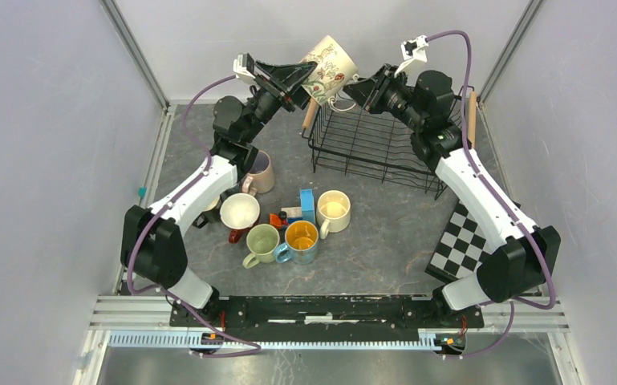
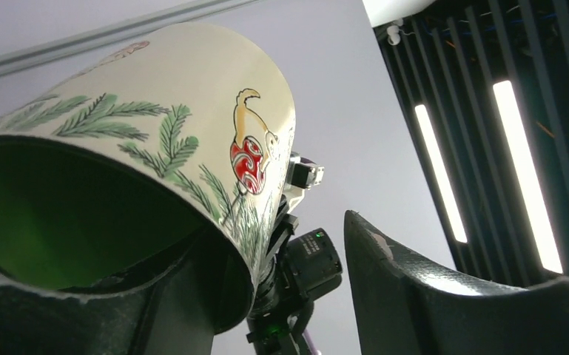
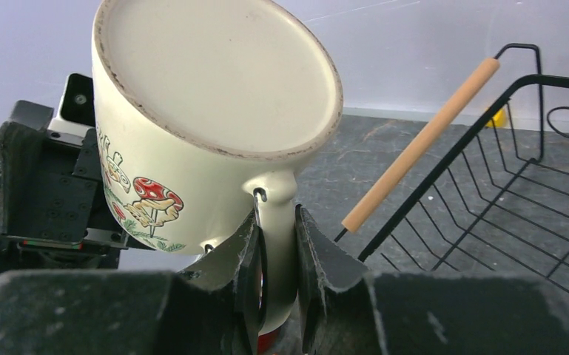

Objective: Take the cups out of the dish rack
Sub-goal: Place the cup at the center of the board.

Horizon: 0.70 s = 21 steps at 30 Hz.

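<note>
A cream cup [image 1: 330, 68] painted with mushrooms and pine sprigs hangs tilted in the air over the left end of the empty black wire dish rack [image 1: 377, 148]. My right gripper [image 1: 355, 87] is shut on its handle [image 3: 277, 214], with the cup's base [image 3: 214, 74] facing the camera. My left gripper [image 1: 309, 76] is open and straddles the cup's rim [image 2: 251, 244]. One finger sits inside the green-lit mouth; the other finger [image 2: 414, 296] stands apart from the outer wall. Several more cups stand on the table, among them a pink-beige one [image 1: 258, 170] and a yellow one [image 1: 333, 210].
A blue-and-orange toy block cluster [image 1: 301, 208] stands among the table cups. A black-and-white checkered board [image 1: 459, 241] lies at the right. The rack's left wooden handle [image 3: 422, 144] runs just below the held cup. Grey walls close in the sides and back.
</note>
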### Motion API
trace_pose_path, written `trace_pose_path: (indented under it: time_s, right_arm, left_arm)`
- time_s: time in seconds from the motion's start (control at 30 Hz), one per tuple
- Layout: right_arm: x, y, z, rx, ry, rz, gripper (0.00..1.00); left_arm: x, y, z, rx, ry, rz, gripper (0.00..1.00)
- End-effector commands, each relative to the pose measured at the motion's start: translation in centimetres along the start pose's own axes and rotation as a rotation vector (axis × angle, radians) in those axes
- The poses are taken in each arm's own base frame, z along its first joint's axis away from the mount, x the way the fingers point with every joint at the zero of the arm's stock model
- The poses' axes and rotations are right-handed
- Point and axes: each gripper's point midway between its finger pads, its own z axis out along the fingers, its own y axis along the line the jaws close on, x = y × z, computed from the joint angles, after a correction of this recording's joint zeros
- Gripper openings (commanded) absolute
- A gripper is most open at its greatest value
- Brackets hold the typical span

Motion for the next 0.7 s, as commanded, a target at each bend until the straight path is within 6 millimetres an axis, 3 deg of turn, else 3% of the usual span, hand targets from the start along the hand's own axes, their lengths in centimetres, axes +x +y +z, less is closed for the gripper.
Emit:
trace_pose_path:
  time_s: [0.0, 0.17, 0.27, 0.4, 0.53, 0.67]
  right_arm:
    - [-7.1, 7.9, -3.1, -0.247, -0.220, -0.063, 0.00]
    - [-7.0, 8.0, -3.3, -0.251, -0.218, -0.075, 0.00]
    - [-6.6, 8.0, -3.5, -0.260, -0.213, -0.080, 0.00]
    - [-6.3, 8.1, -3.7, -0.269, -0.206, -0.091, 0.00]
    - [-5.9, 7.9, -3.8, -0.269, -0.199, -0.094, 0.00]
    - [-5.5, 7.7, -3.9, -0.266, -0.189, -0.091, 0.00]
  left_arm:
    - [0.6, -4.2, 0.2, 0.136, 0.048, -0.023, 0.63]
    - [0.6, -4.4, 0.2, 0.149, 0.049, -0.027, 0.57]
    - [0.7, -4.7, 0.2, 0.160, 0.053, -0.024, 0.48]
    - [0.8, -4.9, 0.3, 0.165, 0.061, -0.013, 0.30]
    - [0.7, -5.0, 0.3, 0.167, 0.061, -0.006, 0.04]
    - [0.7, -5.3, 0.4, 0.167, 0.055, 0.027, 0.02]
